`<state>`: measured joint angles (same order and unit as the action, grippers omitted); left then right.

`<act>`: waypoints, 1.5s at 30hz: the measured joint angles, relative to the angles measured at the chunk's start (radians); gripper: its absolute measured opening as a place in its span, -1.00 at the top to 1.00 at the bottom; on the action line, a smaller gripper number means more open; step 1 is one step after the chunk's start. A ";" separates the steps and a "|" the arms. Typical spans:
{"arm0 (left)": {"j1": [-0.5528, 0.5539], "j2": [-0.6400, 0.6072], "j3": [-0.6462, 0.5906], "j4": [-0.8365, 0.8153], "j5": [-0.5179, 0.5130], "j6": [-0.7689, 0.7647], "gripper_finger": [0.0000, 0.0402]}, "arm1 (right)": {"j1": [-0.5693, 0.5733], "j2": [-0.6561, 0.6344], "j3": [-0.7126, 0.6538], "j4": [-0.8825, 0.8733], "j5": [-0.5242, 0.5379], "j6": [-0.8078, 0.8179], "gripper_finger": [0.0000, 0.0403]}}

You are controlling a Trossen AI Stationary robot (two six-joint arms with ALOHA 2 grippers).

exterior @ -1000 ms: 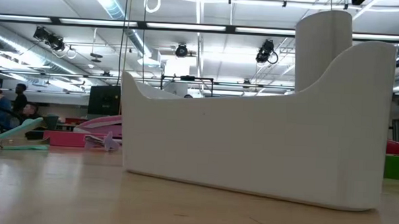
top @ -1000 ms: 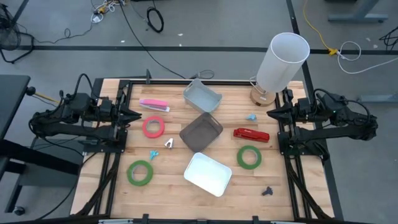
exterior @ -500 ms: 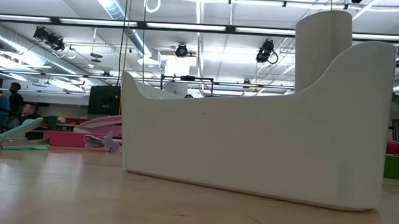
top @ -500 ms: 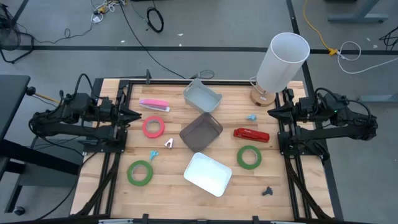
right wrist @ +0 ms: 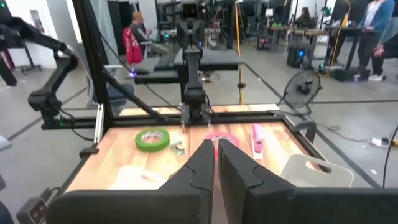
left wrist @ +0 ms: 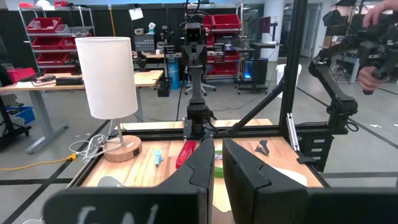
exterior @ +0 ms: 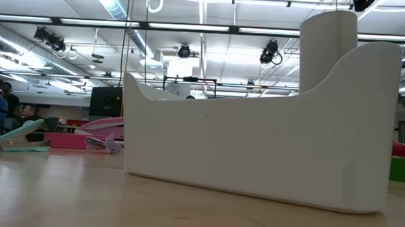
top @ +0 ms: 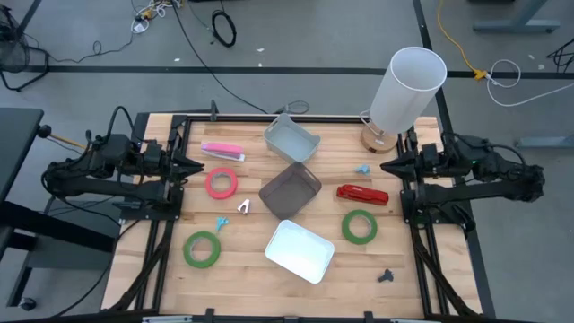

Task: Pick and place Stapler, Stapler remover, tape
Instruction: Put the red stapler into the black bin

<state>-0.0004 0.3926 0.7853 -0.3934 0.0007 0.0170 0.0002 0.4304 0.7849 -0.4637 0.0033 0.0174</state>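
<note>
A: Where do the grippers sit?
B: The left gripper hangs over the worktop's left edge, its fingers pressed nearly together. The right gripper is at the right edge beside the lamp, fingers likewise almost touching. Neither holds anything.

A: And the staplers?
B: The red stapler lies toward the right edge, well apart from the pink stapler near the far left corner.

A: The tape?
B: The red-pink tape roll lies just below the pink stapler. One green tape roll lies by the near left corner, the other green roll under the red stapler.

A: Removers?
B: A silver staple remover sits mid-table, a blue one beside it, another blue one above the red stapler, and a dark one near the right corner.

A: The trays?
B: A grey bin, a dark bin and a white bin run down the middle.
</note>
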 joint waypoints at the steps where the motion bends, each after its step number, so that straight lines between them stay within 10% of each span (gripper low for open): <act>1: 0.000 0.000 0.000 0.000 0.000 0.000 0.83 | 0.000 0.008 0.000 -0.001 0.000 0.000 0.87; 30: 0.000 0.000 0.000 0.000 0.000 0.000 0.83 | 0.000 0.320 0.000 -0.204 0.070 0.011 0.85; 45: 0.000 0.000 0.000 0.000 0.000 0.000 0.83 | 0.000 0.477 0.000 -0.321 0.147 0.040 0.24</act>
<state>-0.0002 0.3924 0.7853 -0.3931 0.0006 0.0170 -0.0002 0.9074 0.7849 -0.7848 0.1501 0.0570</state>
